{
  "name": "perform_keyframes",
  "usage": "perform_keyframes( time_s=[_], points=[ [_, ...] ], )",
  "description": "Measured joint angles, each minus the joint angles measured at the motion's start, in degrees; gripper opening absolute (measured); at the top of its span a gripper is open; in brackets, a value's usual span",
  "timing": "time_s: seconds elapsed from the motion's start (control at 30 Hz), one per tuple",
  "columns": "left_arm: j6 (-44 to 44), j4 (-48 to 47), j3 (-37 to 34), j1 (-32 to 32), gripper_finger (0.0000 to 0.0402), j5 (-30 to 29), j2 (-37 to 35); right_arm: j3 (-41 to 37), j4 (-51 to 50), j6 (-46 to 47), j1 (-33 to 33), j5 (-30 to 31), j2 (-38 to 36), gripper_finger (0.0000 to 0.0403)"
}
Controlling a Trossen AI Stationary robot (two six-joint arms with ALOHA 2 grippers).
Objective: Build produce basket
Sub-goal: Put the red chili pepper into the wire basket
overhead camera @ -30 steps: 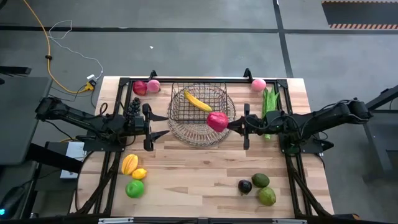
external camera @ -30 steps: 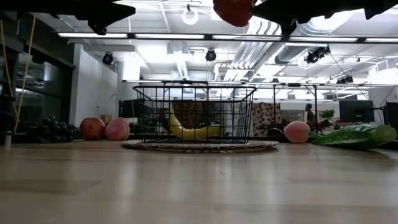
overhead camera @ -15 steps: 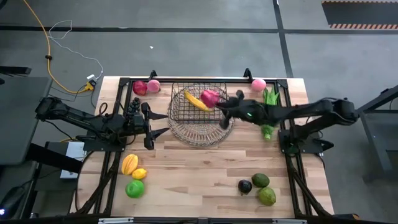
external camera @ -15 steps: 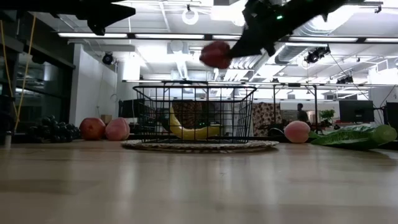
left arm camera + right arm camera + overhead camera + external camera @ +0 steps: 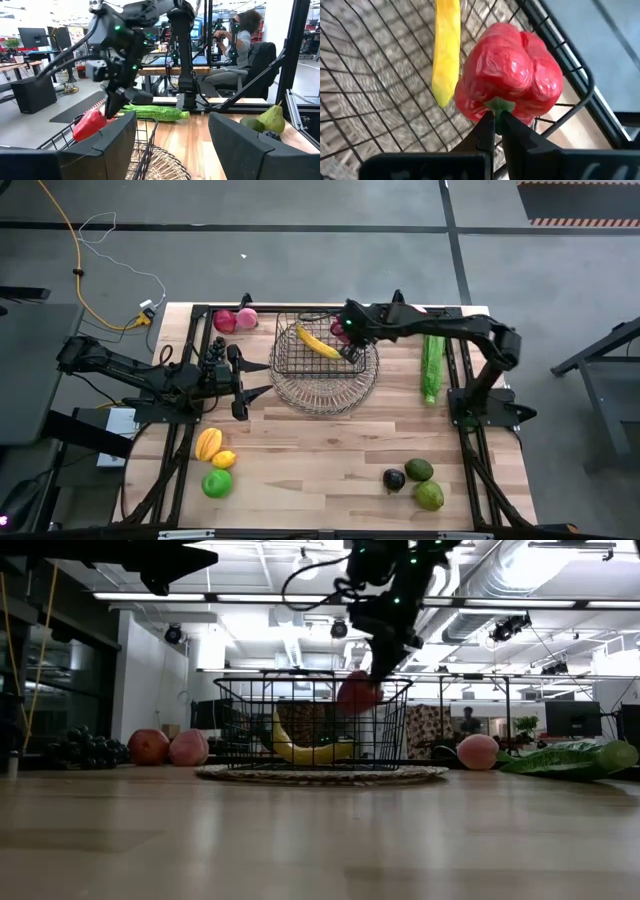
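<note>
Because the pepper (image 5: 341,332) must go in, the high view shows the right gripper (image 5: 347,335) over the basket (image 5: 290,366), while the left gripper (image 5: 266,381) waits beside it, jaws apart. Seen from the right wrist, shut jaws pinch the green stem, so the pepper hangs just beyond them to the right of the banana (image 5: 445,50).

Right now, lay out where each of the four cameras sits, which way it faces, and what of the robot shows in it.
High view: overhead, straight down on the table; both arms show.
Low view: at tabletop height, level toward the basket; the right gripper comes from above.
Left wrist view: past the open left gripper toward the right arm.
Right wrist view: down into the basket; its fingers pinch the red pepper by its stem.
Shared: all four show the red pepper at the basket.
</note>
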Motion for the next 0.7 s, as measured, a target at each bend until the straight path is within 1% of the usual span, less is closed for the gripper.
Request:
perform_keyframes(
  time_s=[0.13,0.3,0.4,0.5,0.7],
  points=[
    [0.00,0.01,0.01,0.00,0.0237,-0.04,0.00,7.33,-11.12,-0.30,-0.74,-1.50,5.39,0.0009],
    [0.00,0.01,0.02,0.00,0.0237,-0.13,0.00,14.65,-19.60,-1.54,-0.79,-2.32,10.51,0.0009],
    [0.00,0.01,0.02,0.00,0.0237,-0.15,0.00,17.73,-21.51,-2.61,-0.79,-4.22,12.69,0.0009],
    [0.00,0.01,0.02,0.00,0.0237,-0.13,0.00,19.80,-22.60,-2.68,-0.79,-4.62,14.21,0.0009],
    [0.02,0.01,0.02,0.00,0.0237,-0.13,0.00,20.65,-23.15,-2.70,-1.04,-4.88,15.34,0.0009]
  ],
)
